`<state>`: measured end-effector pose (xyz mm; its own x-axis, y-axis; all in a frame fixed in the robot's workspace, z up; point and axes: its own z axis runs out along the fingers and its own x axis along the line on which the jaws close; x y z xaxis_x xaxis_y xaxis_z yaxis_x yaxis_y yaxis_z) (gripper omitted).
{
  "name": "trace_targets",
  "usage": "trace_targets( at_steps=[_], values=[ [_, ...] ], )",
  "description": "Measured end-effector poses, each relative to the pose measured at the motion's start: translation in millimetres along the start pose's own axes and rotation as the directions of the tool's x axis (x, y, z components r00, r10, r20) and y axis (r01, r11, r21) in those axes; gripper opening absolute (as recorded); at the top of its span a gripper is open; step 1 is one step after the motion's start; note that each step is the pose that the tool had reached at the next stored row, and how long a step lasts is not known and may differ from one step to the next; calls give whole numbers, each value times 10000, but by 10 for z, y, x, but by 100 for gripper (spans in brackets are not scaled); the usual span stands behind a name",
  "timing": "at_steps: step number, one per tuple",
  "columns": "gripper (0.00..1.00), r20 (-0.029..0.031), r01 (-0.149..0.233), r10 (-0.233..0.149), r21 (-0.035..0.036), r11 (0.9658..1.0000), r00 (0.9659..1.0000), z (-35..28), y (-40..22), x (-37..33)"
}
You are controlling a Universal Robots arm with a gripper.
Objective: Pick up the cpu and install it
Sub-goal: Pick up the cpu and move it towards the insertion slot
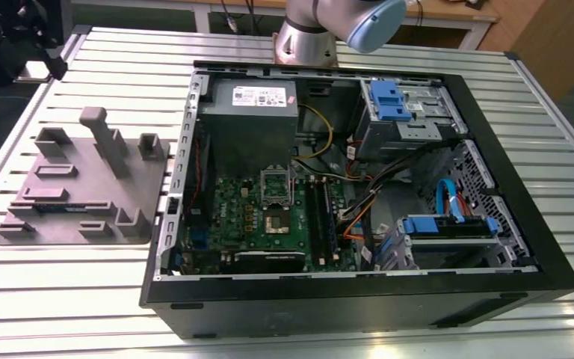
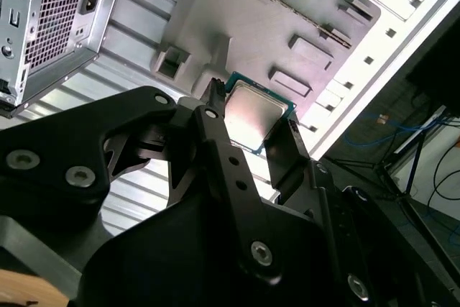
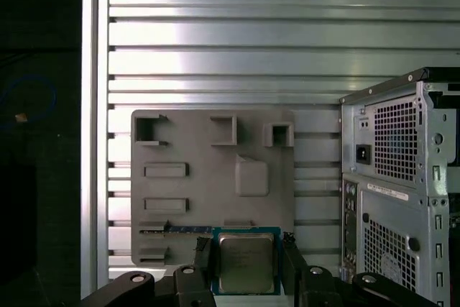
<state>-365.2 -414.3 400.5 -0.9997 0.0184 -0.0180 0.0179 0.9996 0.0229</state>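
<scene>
Gripper (image 3: 246, 251) clamps one cpu (image 3: 246, 264) between its two fingers (image 2: 228, 156), over one grey tray (image 3: 194, 192) lying beside one computer case (image 3: 402, 199).

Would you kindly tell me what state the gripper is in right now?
Gripper: part open, holding the cpu between its fingers.

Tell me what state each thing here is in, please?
cpu, gripped in the claw, held up off the tray.
claw, clamped on the cpu.
tray, flat on the table.
computer case, on its side, panel off, insides exposed.
</scene>
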Motion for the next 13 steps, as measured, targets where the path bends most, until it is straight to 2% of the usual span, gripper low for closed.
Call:
trace_targets(
  at_steps=[13],
  values=[
    [47, 0, -38, 38, 1, 10000, 10000, 0, 0, -4]
  ],
)
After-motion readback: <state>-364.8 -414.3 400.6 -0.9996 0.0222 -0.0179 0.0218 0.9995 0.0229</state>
